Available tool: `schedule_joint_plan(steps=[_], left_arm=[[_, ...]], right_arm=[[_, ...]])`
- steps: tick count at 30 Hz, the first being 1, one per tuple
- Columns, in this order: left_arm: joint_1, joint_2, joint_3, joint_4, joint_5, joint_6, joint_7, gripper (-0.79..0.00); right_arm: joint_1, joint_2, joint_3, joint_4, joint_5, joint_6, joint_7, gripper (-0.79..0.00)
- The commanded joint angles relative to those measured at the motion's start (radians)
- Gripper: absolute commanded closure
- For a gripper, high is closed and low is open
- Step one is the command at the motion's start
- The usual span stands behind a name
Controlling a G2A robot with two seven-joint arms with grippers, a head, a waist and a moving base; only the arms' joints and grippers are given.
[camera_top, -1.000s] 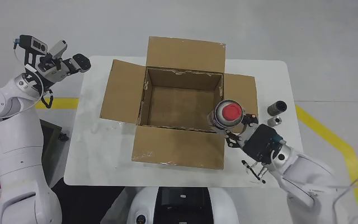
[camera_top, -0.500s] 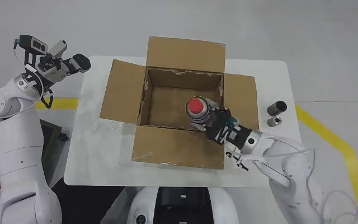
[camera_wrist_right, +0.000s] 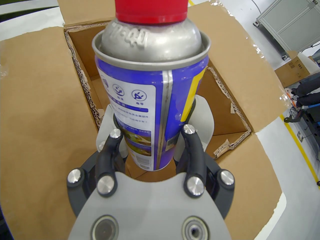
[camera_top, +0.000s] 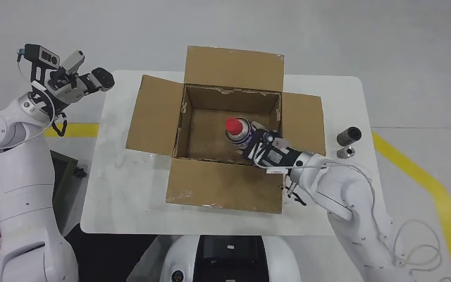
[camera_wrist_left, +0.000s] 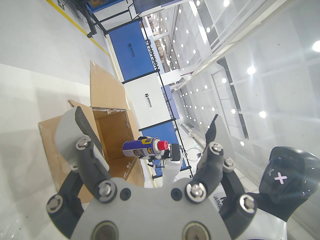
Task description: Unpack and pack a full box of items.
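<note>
Over the middle of the open cardboard box, the right gripper is clamped on the red-capped spray can, gripping from its 4 o'clock side. Left gripper hangs at the tabletop's 10 o'clock corner, fingers apart.
</note>
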Motion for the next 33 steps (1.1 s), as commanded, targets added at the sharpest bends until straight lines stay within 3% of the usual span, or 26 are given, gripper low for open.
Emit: schedule_joint_plan(steps=[1, 8, 33], left_arm=[[0.000, 0.000, 0.000, 0.000, 0.000, 0.000, 0.000, -0.785], [0.000, 0.000, 0.000, 0.000, 0.000, 0.000, 0.000, -0.785], [0.000, 0.000, 0.000, 0.000, 0.000, 0.000, 0.000, -0.785]], right_arm=[[0.018, 0.000, -0.011, 0.004, -0.002, -0.010, 0.022, 0.000], [0.047, 0.001, -0.054, -0.021, -0.035, -0.054, 0.027, 0.000], [0.043, 0.001, -0.057, -0.012, -0.049, -0.042, 0.024, 0.000]])
